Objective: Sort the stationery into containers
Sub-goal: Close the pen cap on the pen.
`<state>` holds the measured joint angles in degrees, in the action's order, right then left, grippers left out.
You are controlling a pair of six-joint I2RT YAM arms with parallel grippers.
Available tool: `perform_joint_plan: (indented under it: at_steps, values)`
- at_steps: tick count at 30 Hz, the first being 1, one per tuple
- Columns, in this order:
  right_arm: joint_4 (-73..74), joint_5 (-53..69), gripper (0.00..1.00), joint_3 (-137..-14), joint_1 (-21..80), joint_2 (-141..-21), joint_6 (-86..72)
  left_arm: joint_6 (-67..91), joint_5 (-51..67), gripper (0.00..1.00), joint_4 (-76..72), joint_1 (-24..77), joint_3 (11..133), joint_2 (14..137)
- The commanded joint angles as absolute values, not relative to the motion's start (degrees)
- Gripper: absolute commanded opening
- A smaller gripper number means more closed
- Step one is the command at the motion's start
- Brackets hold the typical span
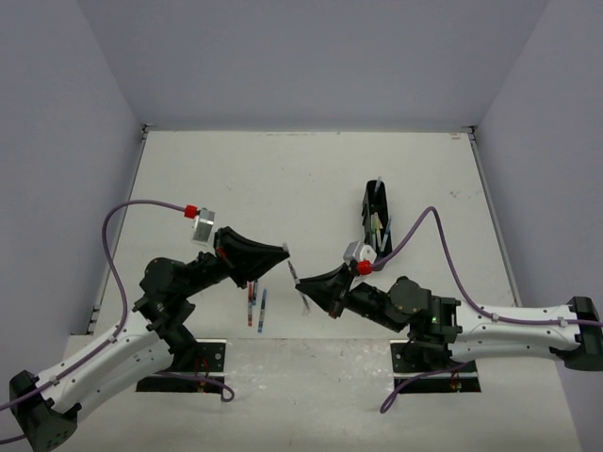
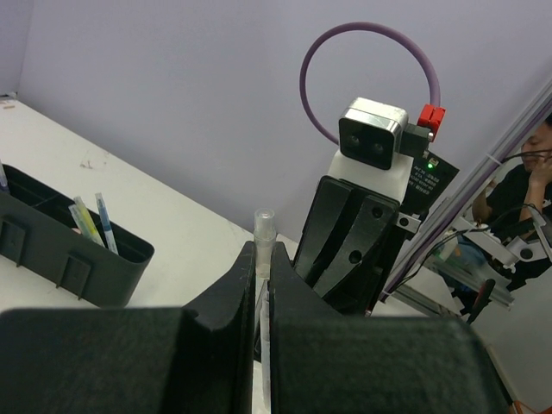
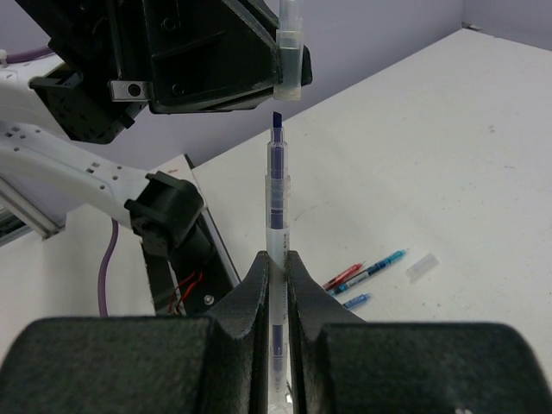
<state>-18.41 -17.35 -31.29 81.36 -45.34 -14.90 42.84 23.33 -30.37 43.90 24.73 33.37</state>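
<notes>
While the left gripper pinches a clear cap, the right gripper clamps a blue marker. Its tip faces the cap.

The top view looks down from above and behind the robot onto the whole counter. The 2 wrist cameras sit close behind their own jaws, sighting along them: the left faces the right gripper and black tray, the right faces the left gripper. All 3 share mid-counter.

Left arm and right arm face tip-to-tip, jaws clamped.
</notes>
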Motion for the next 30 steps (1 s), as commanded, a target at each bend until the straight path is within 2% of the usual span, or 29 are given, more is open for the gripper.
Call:
perform_joint_plan:
  at_steps: [1, 15, 30]
  values:
    - [-21.1, -19.4, 0.00, -34.3, 81.5, -44.8, -13.7, 43.5, 22.6, 0.00, -33.9, 43.9, 24.4, 33.7]
    - [-21.2, -22.4, 0.00, -35.5, 81.4, -44.9, -12.2, 45.2, 23.9, 0.00, -36.7, 43.9, 23.4, 35.1]
    - [-20.6, -20.5, 0.00, -37.1, 81.4, -47.0, -12.5, 45.6, 23.1, 0.00, -36.8, 43.9, 23.5, 34.5]
